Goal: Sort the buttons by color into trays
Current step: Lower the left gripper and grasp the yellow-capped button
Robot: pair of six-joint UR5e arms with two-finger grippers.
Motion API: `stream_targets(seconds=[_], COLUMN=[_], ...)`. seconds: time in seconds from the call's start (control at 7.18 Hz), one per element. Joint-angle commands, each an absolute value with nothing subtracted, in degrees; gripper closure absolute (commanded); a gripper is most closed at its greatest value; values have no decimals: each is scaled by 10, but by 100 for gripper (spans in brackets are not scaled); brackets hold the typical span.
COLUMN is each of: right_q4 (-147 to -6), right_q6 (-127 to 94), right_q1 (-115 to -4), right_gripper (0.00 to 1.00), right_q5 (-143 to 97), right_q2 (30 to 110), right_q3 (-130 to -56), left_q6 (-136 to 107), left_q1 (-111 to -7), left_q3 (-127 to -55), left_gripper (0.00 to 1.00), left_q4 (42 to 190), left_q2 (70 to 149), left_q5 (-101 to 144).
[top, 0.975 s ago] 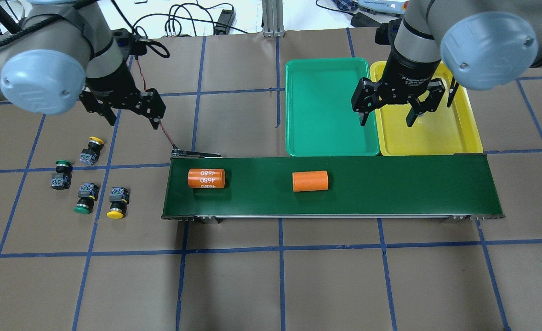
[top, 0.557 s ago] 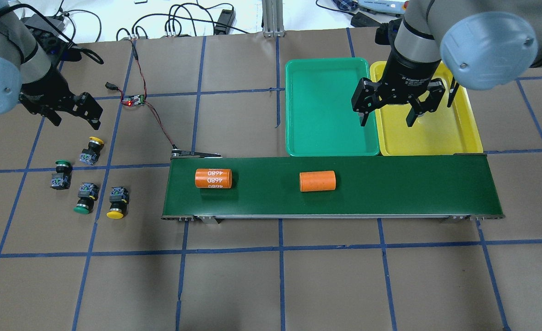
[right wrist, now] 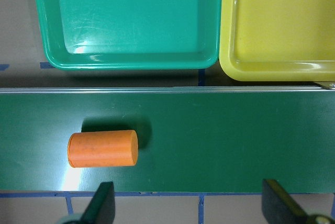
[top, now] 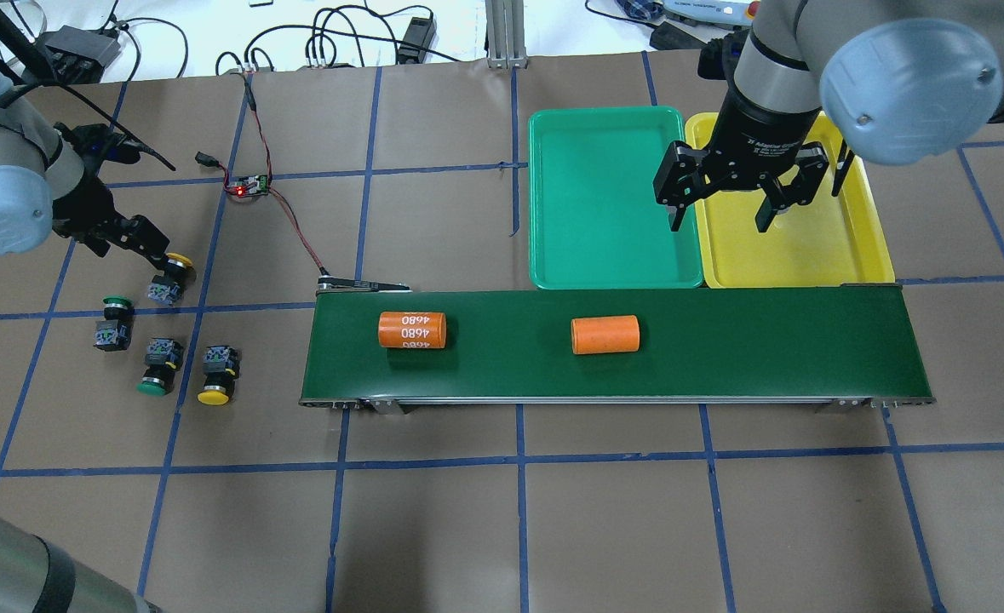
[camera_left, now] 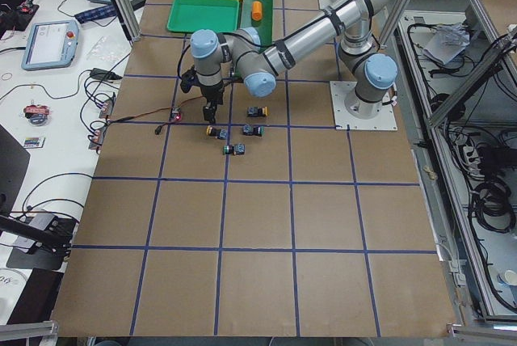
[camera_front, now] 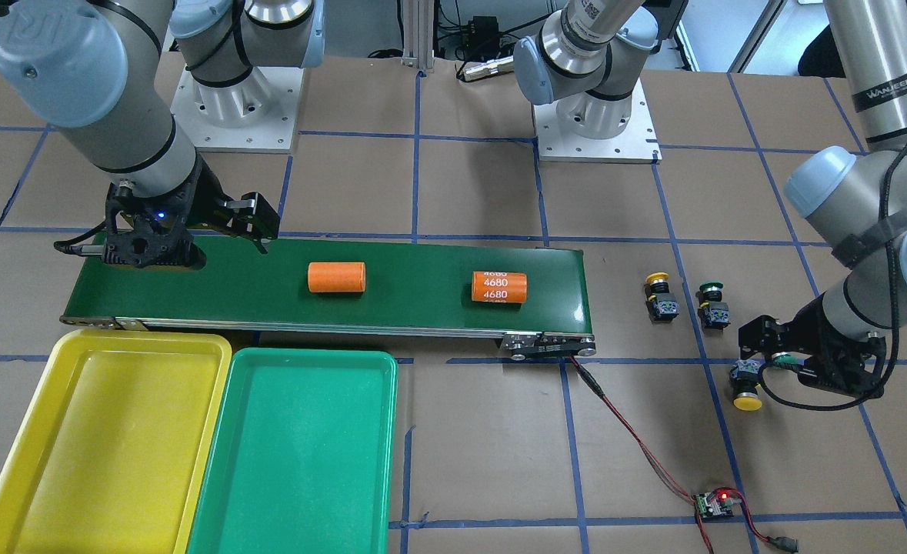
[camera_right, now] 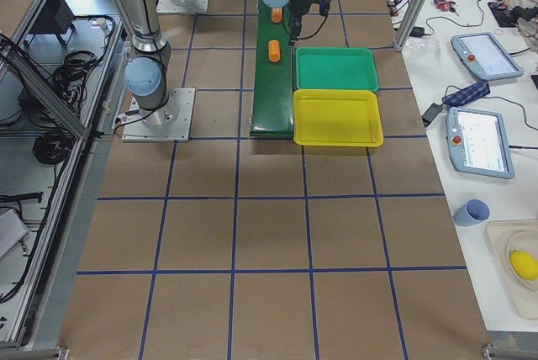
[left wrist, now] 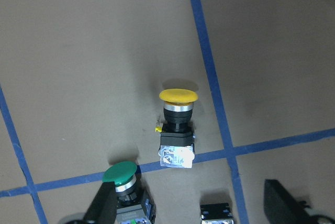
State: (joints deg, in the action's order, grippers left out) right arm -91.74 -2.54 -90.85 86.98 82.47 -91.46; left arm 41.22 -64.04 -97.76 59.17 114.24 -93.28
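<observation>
Four buttons lie on the brown table at the left: a yellow-capped one (top: 169, 277), a green-capped one (top: 112, 319), another green (top: 159, 368) and another yellow (top: 217, 376). My left gripper (top: 127, 252) hangs open just beyond the far yellow button (left wrist: 177, 130); its wrist view shows that button between and ahead of the fingertips (left wrist: 102, 208), untouched. The green tray (top: 595, 196) and yellow tray (top: 808, 247) sit side by side behind the belt, both empty. My right gripper (top: 720, 217) is open over the seam between the trays, holding nothing.
A dark green conveyor belt (top: 765, 340) carries an orange cylinder marked 4680 (top: 412, 330) and a plain orange one (top: 605, 335). A small circuit board with a red light (top: 250, 186) and its wire run to the belt's left end. Blue tape lines grid the table.
My left arm has swung left and come down close to the far yellow button, still open. Both orange cylinders have drifted right along the belt. The right gripper has barely moved.
</observation>
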Motion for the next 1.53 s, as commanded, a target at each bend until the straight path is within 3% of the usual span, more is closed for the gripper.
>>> stream_targets(seconds=[0.0, 0.28, 0.42, 0.56, 0.84, 1.39], right_q4=[-918, -918, -918, -918, -918, -918], right_q6=[-26, -26, -26, -26, -26, -25], right_q1=[-909, -909, -909, -909, -909, -909], right_gripper=[0, 0, 0, 0, 0, 0], right_q5=[869, 869, 869, 869, 868, 868], right_q2=[823, 823, 822, 822, 822, 822], right_q3=[-915, -915, -915, -915, -915, -915], left_q6=[430, 430, 428, 428, 428, 308], left_q1=[-636, -636, -637, -636, -639, -702], left_q3=[-985, -979, -977, -978, -974, -973], left_gripper=[0, 5, 73, 100, 100, 100], left_q4=[553, 547, 548, 548, 551, 628], left_q2=[1192, 1208, 1213, 1212, 1208, 1111], left_q5=[-927, -926, -928, -928, -928, -906])
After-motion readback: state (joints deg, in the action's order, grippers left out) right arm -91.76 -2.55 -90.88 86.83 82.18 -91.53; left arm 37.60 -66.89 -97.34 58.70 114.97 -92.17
